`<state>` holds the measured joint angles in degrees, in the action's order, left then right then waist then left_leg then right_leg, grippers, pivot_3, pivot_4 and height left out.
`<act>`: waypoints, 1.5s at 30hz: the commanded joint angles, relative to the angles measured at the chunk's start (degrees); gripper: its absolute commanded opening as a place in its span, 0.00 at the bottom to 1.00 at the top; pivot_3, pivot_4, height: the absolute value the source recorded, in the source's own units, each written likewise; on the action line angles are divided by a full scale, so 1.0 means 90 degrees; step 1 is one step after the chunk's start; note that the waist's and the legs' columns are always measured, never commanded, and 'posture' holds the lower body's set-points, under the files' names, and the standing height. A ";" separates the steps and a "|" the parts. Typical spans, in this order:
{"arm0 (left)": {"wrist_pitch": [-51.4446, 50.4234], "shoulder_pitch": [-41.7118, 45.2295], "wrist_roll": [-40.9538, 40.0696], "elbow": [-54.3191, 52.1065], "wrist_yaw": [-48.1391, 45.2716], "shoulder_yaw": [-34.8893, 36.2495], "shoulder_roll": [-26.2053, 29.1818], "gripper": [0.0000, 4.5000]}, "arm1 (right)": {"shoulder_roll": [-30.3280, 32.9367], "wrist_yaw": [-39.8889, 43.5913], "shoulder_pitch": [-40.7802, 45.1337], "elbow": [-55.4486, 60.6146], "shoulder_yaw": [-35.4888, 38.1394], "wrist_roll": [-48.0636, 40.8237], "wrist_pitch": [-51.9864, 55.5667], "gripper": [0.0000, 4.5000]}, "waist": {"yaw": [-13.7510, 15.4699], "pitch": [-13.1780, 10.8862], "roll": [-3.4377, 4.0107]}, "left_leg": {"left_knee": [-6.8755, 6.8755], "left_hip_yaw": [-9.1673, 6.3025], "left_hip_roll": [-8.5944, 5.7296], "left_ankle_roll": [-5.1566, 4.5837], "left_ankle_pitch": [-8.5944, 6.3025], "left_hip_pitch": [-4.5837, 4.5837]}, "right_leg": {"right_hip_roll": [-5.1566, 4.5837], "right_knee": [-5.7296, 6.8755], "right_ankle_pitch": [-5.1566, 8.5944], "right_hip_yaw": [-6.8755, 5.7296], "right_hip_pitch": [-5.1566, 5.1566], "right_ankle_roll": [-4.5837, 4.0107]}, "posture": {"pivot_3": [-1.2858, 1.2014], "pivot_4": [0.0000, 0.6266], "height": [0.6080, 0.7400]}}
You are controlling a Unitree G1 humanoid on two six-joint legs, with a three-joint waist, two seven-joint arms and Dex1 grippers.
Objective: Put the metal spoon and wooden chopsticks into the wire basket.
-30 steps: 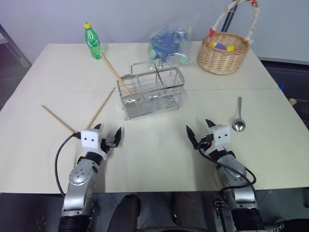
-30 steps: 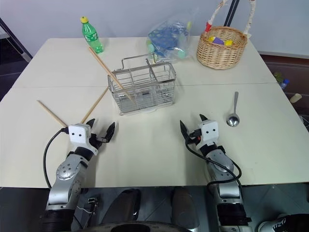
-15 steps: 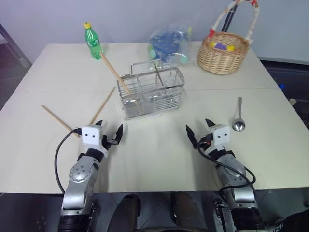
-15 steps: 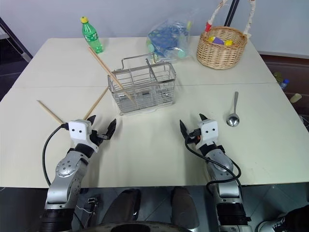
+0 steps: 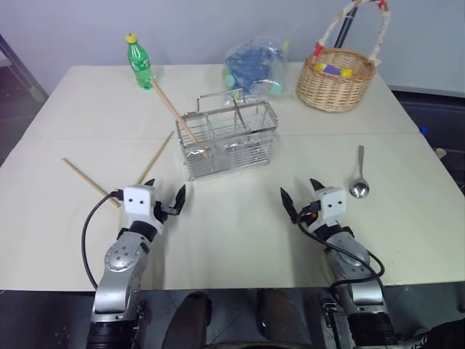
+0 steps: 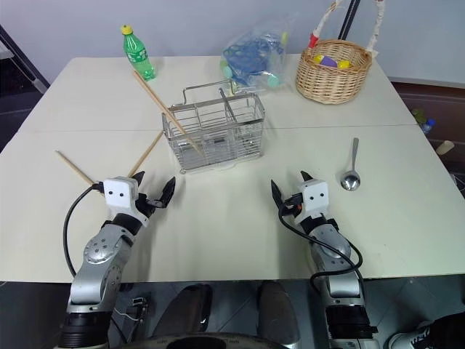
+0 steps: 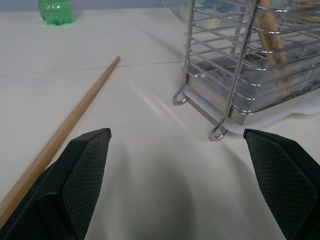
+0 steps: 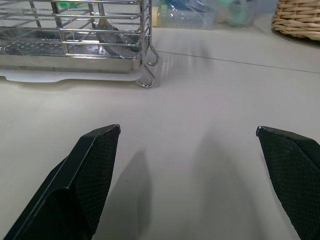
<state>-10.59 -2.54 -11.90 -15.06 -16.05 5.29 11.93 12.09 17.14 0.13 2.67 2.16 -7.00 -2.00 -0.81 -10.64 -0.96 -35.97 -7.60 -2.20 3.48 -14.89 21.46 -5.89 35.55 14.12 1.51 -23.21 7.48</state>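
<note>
On my far left I have two chopsticks lying flat on the table: one loose stick angled out toward the table's left edge, and a second stick slanting up toward the basket's left end, its near part hidden behind my left gripper. My left gripper hovers just above the tabletop near the front edge, jaws spread wide and holding nothing; through its wrist camera the second stick runs past the left finger and the basket's feet sit just ahead.

Behind that, near the far edge, stands a green bottle. A third stick leans out of the basket's left compartment, tilted back toward the bottle.

The basket stands upright at mid-table, with a metal spoon poking up inside it. Behind it lies a clear bag of blue and green items.

My right gripper is level above the table, jaws fully apart and empty. Another spoon lies flat just to its right, bowl nearest me, handle pointing away, well apart from the basket. A wicker basket sits at the far right corner.
</note>
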 commanded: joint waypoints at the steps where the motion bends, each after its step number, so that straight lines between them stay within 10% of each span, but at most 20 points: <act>1: -0.0209 -0.0129 -0.0600 -0.0838 -0.0973 -0.0005 0.0624 0.99 | 0.0001 -0.0009 0.0027 0.0363 0.0002 -0.0016 -0.0031 1.00 | -0.0011 0.0000 0.0001 | 0.0000 0.0000 0.0000 0.0000 0.0000 0.0000 | 0.0000 0.0000 0.0000 0.0000 -0.0001 -0.0001 | 0.52 0.24 1.00; 23: -0.2194 0.0524 -0.3197 -0.2656 -0.2886 0.0246 0.3021 0.99 | 0.0086 -0.0039 0.0046 0.0346 0.0008 0.0062 0.0015 1.00 | -0.0017 -0.0005 0.0025 | 0.0002 0.0002 0.0004 -0.0001 -0.0001 0.0000 | 0.0001 -0.0002 0.0012 0.0001 0.0000 -0.0022 | 0.52 0.24 1.00; 35: -0.2442 0.0875 -0.3217 -0.2612 -0.2757 0.0258 0.3060 0.99 | 0.1517 -0.0163 0.1416 0.2719 0.1389 -0.1190 0.4702 1.00 | -0.0007 -0.0012 0.0037 | 0.0002 0.0001 0.0009 -0.0002 -0.0001 0.0003 | 0.0006 0.0000 0.0011 0.0001 -0.0003 -0.0022 | 0.52 0.24 1.00; 45: -0.1578 0.0256 -0.2690 -0.2302 -0.3054 0.0089 0.2699 0.99 | 0.2091 -0.0243 0.3067 0.1273 0.2403 -0.2202 0.7855 1.00 | 0.0008 -0.0012 0.0040 | 0.0001 0.0007 0.0008 -0.0008 -0.0004 0.0013 | 0.0004 -0.0029 0.0007 0.0000 -0.0001 -0.0036 | 0.52 0.24 1.00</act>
<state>-26.56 0.16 -36.68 -34.87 -43.47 5.94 36.41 29.29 14.56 26.75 15.97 22.40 -27.15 68.55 -0.74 -10.75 -0.61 -35.96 -7.53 -2.13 3.41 -14.92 21.59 -5.85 35.25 14.17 1.51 -23.22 7.15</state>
